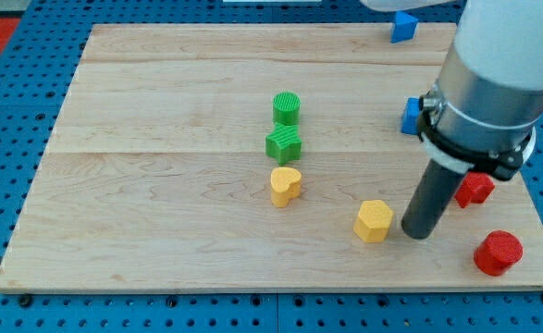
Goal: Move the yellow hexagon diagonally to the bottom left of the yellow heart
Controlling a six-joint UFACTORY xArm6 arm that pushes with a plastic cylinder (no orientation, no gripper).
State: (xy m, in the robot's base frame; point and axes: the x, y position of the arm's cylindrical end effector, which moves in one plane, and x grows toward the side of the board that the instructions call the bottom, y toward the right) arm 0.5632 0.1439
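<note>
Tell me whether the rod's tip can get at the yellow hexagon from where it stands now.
Probably yes. My tip sits just to the view's right of the yellow hexagon, with only a narrow strip of bare board between them. No block lies in that gap; the red star and red cylinder lie further right.

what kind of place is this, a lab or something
Likely a robotics lab bench: a wooden board on a blue pegboard surface, small printed blocks like the yellow hexagon, and my tip just right of it.
</note>
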